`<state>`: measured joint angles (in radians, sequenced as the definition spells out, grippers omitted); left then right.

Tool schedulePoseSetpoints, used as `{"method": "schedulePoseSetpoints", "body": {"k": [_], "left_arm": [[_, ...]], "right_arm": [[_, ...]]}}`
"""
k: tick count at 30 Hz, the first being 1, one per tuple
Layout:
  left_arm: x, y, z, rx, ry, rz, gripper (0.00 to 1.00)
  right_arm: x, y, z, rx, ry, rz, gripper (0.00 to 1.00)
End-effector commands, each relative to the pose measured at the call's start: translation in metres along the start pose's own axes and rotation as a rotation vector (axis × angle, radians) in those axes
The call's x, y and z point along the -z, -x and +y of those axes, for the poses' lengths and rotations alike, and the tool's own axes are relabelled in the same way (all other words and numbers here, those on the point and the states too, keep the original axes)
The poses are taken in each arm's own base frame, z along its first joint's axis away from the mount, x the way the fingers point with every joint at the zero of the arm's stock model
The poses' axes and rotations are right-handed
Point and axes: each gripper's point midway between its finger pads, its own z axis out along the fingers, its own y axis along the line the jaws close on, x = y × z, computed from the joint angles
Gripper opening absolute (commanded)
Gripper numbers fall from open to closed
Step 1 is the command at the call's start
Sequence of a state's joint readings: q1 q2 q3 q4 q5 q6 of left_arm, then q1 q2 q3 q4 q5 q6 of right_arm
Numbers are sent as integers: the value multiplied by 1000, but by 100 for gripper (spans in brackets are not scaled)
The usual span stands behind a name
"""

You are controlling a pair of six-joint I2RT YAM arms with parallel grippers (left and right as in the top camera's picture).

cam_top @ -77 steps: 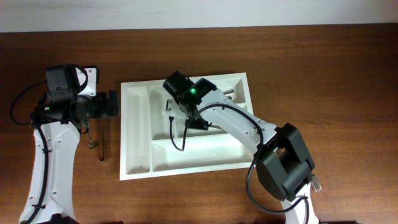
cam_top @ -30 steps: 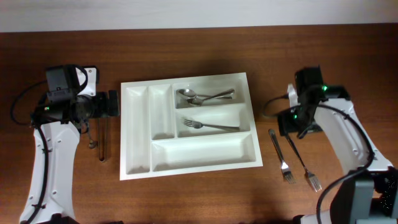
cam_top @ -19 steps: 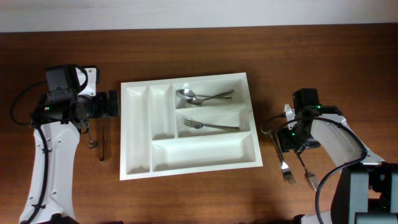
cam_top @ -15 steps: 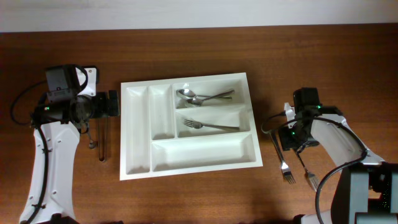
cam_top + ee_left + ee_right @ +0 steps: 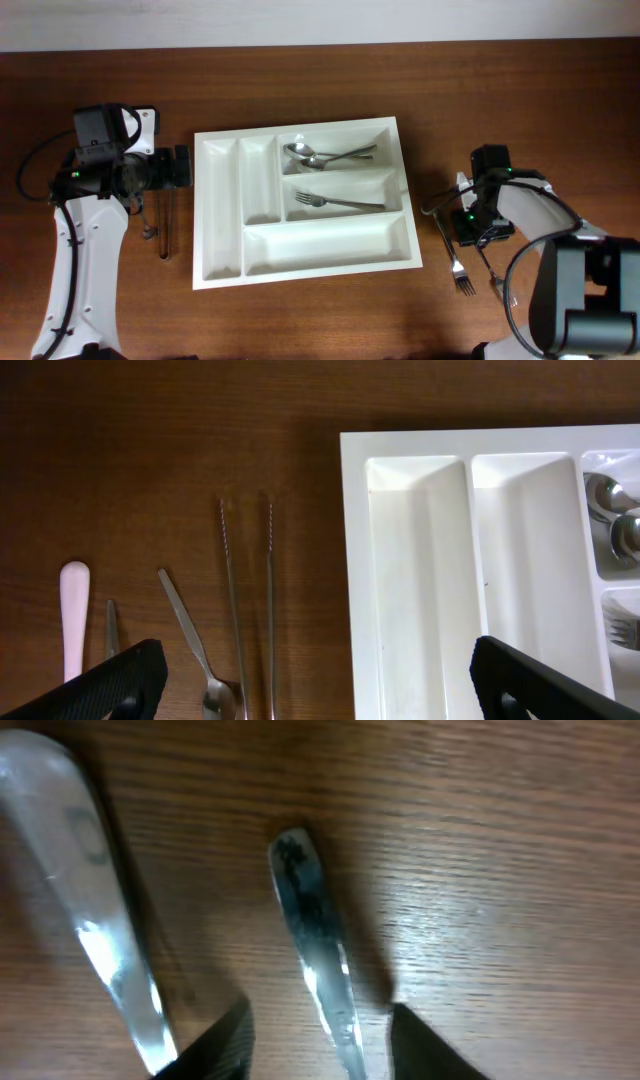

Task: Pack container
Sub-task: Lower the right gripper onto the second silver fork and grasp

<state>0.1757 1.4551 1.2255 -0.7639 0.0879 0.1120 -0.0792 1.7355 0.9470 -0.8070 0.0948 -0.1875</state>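
Note:
The container [image 5: 330, 245] is a white cutlery tray in mid-table. It holds spoons [image 5: 330, 155] in its top right compartment and one fork [image 5: 335, 201] in the compartment below. My right gripper [image 5: 472, 224] is open and low over two forks [image 5: 455, 262] lying on the table to the right of the tray. In the right wrist view my gripper [image 5: 320, 1050] straddles one fork handle [image 5: 315, 940] with gaps on both sides, and the second handle [image 5: 100, 920] lies to the left. My left gripper [image 5: 178, 166] is open and empty by the tray's left rim.
Left of the tray lie long thin tongs [image 5: 247, 610], a spoon [image 5: 195, 640], a white-handled utensil [image 5: 73, 615] and a thin metal piece [image 5: 110, 630]. The tray's two narrow compartments [image 5: 420, 580] show in the left wrist view. The second fork's tines [image 5: 497, 288] lie under my right arm.
My right arm left the tray, swung to the right side of the table and came down over the two forks. The left arm has not moved.

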Motion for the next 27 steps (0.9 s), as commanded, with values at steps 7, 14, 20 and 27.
{"method": "schedulePoseSetpoints", "body": {"k": [7, 14, 20, 27], "left_arm": [[3, 7, 3, -15, 10, -15, 99], [3, 7, 3, -15, 10, -15, 99], [3, 7, 3, -15, 10, -15, 99], [3, 7, 3, -15, 10, -15, 99]], "right_arm": [[-13, -5, -3, -7, -11, 40, 8], [-10, 5, -5, -11, -18, 6, 4], [11, 30, -12, -16, -32, -51, 4], [41, 54, -20, -22, -40, -101, 4]]}}
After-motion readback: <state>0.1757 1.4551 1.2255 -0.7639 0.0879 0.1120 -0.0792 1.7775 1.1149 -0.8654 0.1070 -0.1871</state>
